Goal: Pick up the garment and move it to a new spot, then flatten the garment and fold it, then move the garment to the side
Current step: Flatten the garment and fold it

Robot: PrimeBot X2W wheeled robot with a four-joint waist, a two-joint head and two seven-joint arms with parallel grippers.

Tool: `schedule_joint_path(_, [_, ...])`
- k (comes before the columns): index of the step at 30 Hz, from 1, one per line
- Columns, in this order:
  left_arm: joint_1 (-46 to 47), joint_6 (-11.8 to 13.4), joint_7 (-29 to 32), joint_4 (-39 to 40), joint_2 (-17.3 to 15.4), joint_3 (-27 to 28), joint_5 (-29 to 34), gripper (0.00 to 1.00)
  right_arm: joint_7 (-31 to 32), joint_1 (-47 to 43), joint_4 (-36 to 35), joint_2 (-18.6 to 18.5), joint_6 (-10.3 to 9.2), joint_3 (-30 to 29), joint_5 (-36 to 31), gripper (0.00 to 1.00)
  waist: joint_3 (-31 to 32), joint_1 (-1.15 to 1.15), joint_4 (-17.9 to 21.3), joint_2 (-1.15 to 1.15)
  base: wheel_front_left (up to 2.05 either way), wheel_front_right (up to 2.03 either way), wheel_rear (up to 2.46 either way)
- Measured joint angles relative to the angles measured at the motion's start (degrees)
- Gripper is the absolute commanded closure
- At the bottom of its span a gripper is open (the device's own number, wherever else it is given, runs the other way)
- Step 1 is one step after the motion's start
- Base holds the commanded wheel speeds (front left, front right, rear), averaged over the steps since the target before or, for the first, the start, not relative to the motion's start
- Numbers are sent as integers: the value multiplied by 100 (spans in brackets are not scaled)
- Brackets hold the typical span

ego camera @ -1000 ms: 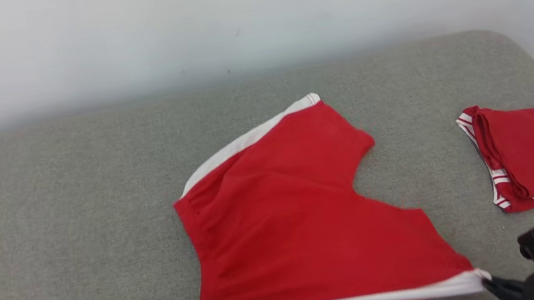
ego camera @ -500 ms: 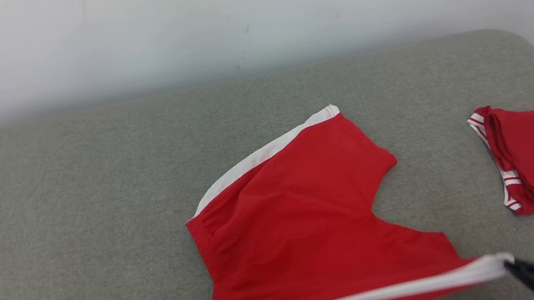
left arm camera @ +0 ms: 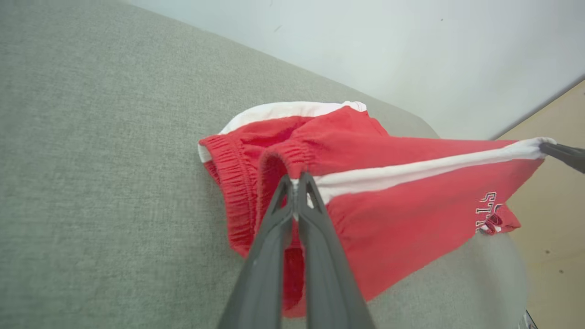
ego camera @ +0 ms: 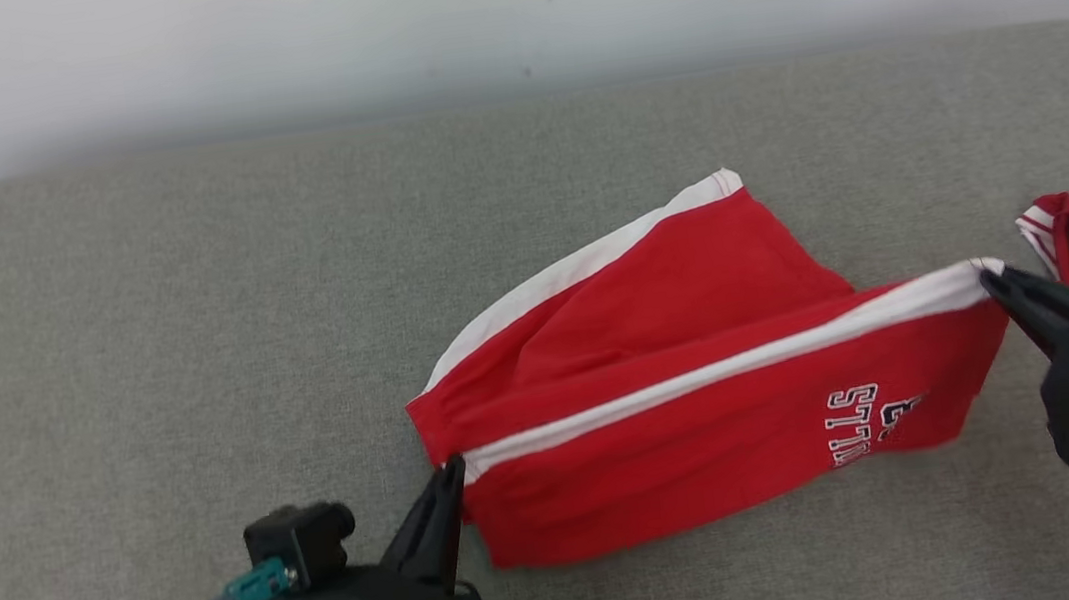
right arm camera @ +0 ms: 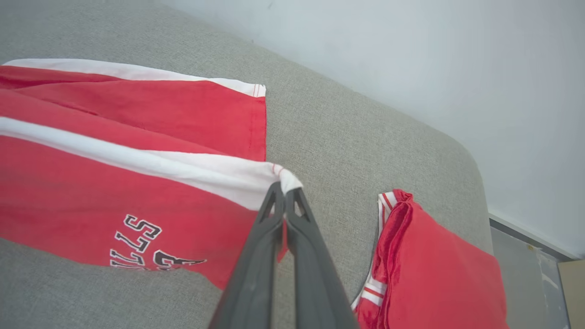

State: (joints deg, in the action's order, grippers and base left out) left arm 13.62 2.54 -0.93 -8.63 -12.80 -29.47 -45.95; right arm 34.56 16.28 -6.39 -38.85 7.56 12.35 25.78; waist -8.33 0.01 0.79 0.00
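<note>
shorts [ego camera: 694,463]: red cloth, matt, soft jersey-like knit, lightly creased; side stripe [ego camera: 704,376] white, same matt cloth; waistband [left arm camera: 233,183] gathered elastic, ribbed look; lettering [ego camera: 856,424] flat print, black and white

cushioned top [ego camera: 146,334]: grey woven fabric, coarse flecked weave, matt

folded garment [right arm camera: 434,265]: red matt cloth, white trim

left gripper [left arm camera: 296,180] and right gripper [right arm camera: 284,186]: long fingers dark grey, smooth, dull sheen, plastic-looking

wall [ego camera: 263,39]: pale, smooth, matt

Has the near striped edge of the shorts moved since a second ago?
Yes. The left gripper and right gripper, shut on the shorts, carried that edge toward the far leg on the cushion.
</note>
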Motion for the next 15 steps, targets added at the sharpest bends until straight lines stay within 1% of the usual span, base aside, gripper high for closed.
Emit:
schedule_joint_path(7, [705, 135, -157, -424, 334, 74, 69, 100, -545, 1241, 1018, 114, 0, 635, -16, 100, -356, 0, -159, 0, 0, 0, 0])
schedule_joint_path(10, [982, 158, -180, -601, 483, 141, 43, 100, -773, 1694, 1447, 189, 0, 740, -30, 100, -526, 1, -232, 0, 0, 0, 0])
schedule_joint_path(15, [1482, 229, -211, -916, 625, 193, 45, 100, -1104, 2366, 2091, 314, -1, 891, -103, 100, -797, 1, -367, 1, 0, 0, 0])
